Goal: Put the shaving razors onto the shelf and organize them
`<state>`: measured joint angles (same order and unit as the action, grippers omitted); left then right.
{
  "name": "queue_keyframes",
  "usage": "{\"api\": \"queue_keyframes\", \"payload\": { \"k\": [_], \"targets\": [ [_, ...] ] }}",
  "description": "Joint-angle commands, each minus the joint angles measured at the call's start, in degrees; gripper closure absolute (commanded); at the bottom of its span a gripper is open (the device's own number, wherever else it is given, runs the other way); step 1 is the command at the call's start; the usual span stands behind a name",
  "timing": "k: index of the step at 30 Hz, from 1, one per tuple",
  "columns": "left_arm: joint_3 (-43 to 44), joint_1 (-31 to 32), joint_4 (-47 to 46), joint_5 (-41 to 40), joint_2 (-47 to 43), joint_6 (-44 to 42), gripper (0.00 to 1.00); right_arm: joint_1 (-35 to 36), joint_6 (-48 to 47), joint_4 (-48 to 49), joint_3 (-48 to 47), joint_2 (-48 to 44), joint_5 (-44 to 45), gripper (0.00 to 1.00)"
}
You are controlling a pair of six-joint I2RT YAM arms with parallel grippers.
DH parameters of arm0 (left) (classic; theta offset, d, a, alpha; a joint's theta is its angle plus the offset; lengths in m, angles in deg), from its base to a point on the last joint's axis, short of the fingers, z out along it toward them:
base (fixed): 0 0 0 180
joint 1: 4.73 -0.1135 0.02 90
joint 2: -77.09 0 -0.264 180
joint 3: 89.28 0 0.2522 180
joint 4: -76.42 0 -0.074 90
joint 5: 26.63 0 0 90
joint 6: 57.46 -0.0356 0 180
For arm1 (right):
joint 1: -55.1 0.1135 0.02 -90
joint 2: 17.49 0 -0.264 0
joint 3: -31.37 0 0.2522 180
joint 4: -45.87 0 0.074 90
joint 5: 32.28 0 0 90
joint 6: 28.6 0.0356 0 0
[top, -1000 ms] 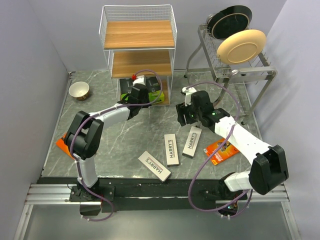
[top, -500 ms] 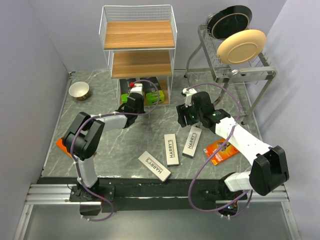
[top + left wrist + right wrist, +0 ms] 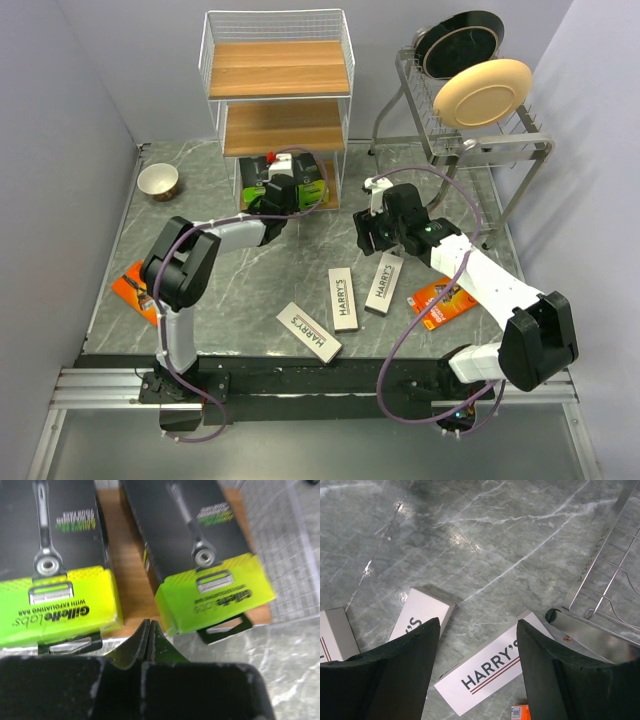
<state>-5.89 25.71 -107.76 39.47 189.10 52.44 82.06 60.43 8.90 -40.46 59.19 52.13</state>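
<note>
Left claw (image 3: 146, 639): clenched, holding nothing.
Gillette Labs boxes (image 3: 60, 600): two, just ahead of it, on the bottom tier of the shelf (image 3: 129, 575).
Right claw (image 3: 477, 624): released, above a HARRY'S box (image 3: 487, 675) on the table (image 3: 495, 540).

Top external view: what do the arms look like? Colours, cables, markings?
The left arm and right arm: white links, black joint housings. A purple cable loops along each. The fingers are matte black. Small green lights near the right wrist; no legible markings.

Even bright light, marble glare (left-wrist view soft)
</note>
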Motion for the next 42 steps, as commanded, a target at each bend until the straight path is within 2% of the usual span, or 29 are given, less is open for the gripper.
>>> {"api": "queue_keyframes", "payload": {
  "k": [1, 6, 12, 16, 18, 22, 25, 28, 31, 35, 39, 42],
  "targets": [
    [2.1, -0.6, 2.5, -3.3, 1.5, 0.8, 0.99, -0.3, -0.6, 1.1, -1.8, -0.1, 0.6, 0.3],
    [-0.6, -0.6, 2.6, -6.3, -0.5, -0.1, 0.99, -0.3, -0.3, 1.8, -1.9, 0.3, 0.3, 0.3],
    [-5.6, -0.7, -2.7, -10.5, -2.4, -5.0, 0.99, -0.4, 0.3, 2.4, -1.4, 0.7, -0.3, 0.3],
    [-7.3, -1.7, -3.1, -11.5, -3.5, -6.4, 0.99, -0.3, 0.4, 2.5, -1.1, 0.7, -0.6, 0.3],
    [-8.3, -2.7, -3.0, -11.2, -4.2, -6.3, 0.99, -0.3, 0.4, 2.7, -1.0, 0.7, -0.5, 0.3],
    [-9.2, -0.8, -4.7, -1.1, -5.5, -13.4, 0.99, -0.4, 0.2, 2.7, -0.6, 0.0, 0.3, 0.3],
    [-7.8, 1.7, -4.4, 0.3, -4.5, -18.6, 0.99, -0.3, -0.1, 2.5, 0.0, -0.3, 0.4, 0.3],
    [-6.5, 4.1, -5.9, -4.0, -2.8, -23.7, 0.99, -0.3, -0.1, 2.4, 0.2, -0.6, 0.5, 0.3],
    [-3.4, 4.7, -3.8, -8.4, -0.2, -25.3, 0.99, -0.3, -0.1, 2.5, 0.0, -0.2, 0.5, 0.3],
    [-1.7, 4.3, -5.2, -14.1, 1.3, -27.6, 0.99, -0.3, 0.1, 2.7, -0.6, 0.1, 0.5, 0.3],
    [5.7, 2.3, 2.9, -15.0, 5.8, -26.4, 0.99, -0.3, 0.4, 3.0, -0.5, 0.6, 0.2, 0.3],
    [8.6, 0.9, 4.1, -15.4, 8.4, -28.1, 0.99, -0.4, 0.5, 3.4, 0.0, 0.6, -0.1, 0.3]
  ]
}}
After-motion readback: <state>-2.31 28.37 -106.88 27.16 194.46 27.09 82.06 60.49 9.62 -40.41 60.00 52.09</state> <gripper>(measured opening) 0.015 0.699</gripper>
